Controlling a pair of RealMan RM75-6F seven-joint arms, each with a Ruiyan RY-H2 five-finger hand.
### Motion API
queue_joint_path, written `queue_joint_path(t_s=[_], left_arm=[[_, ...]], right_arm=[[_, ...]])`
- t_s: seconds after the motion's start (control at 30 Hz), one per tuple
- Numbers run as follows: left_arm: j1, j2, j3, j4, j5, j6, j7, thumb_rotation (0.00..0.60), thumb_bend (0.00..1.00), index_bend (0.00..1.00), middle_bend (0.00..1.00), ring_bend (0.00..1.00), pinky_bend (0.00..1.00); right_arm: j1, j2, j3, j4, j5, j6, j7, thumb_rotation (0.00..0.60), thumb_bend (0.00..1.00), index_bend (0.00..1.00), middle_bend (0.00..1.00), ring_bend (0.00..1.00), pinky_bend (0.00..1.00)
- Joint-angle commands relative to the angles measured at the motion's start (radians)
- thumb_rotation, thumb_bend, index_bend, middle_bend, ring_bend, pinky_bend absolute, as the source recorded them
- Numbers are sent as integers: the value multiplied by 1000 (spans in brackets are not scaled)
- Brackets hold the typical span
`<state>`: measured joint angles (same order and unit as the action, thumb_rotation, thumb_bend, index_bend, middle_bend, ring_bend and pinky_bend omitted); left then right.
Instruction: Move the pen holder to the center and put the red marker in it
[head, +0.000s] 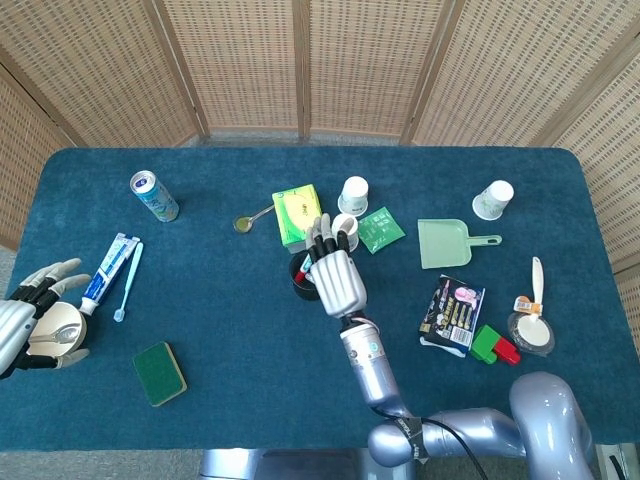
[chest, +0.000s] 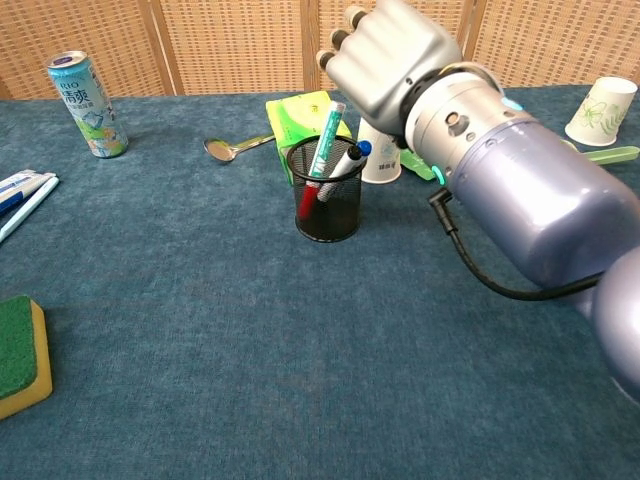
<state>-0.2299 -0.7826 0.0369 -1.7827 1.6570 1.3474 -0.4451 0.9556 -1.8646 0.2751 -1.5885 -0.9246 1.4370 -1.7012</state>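
The black mesh pen holder (chest: 327, 205) stands mid-table, half hidden under my right hand in the head view (head: 298, 279). The red marker (chest: 322, 150) leans inside it, red cap down and teal end up, beside a blue-capped marker (chest: 350, 157). My right hand (chest: 390, 60) hovers just above and to the right of the holder with its fingers stretched out (head: 335, 275); no finger touches the marker. My left hand (head: 35, 315) is held open above the table's left edge with its fingers spread, beside a small round dish.
A green box (chest: 300, 110), a white paper cup (chest: 380, 160) and a spoon (chest: 235, 147) sit close behind the holder. A can (chest: 88, 90) stands far left and a sponge (chest: 18, 355) front left. A dustpan (head: 445, 243) and a snack pack (head: 453, 313) lie to the right.
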Motion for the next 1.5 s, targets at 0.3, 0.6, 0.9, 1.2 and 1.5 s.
queue_joint_path(t_s=[0.3, 0.6, 0.9, 1.2, 1.5], left_arm=[[4, 0, 1, -3, -3, 5, 6, 600, 37, 154, 0, 0, 73], [15, -16, -2, -31, -12, 16, 90, 600, 38, 154, 0, 0, 74], [53, -60, -9, -59, -27, 72, 206, 600, 37, 150, 0, 0, 74], [107, -94, 4, -52, -37, 129, 262, 600, 38, 138, 0, 0, 72], [145, -167, 8, 8, -7, 189, 299, 600, 38, 44, 0, 0, 20]], right_arm=[[-96, 300, -19, -248, -159, 48, 226, 600, 391, 28, 31, 0, 237], [-299, 590, -86, -131, -419, 63, 1012, 600, 40, 133, 96, 23, 247], [-462, 707, -158, 62, -558, 136, 1603, 600, 0, 129, 92, 11, 238], [-627, 724, -241, 112, -583, 200, 1814, 600, 0, 135, 83, 16, 245], [-740, 767, -281, 10, -525, 193, 1677, 600, 0, 105, 0, 0, 66]])
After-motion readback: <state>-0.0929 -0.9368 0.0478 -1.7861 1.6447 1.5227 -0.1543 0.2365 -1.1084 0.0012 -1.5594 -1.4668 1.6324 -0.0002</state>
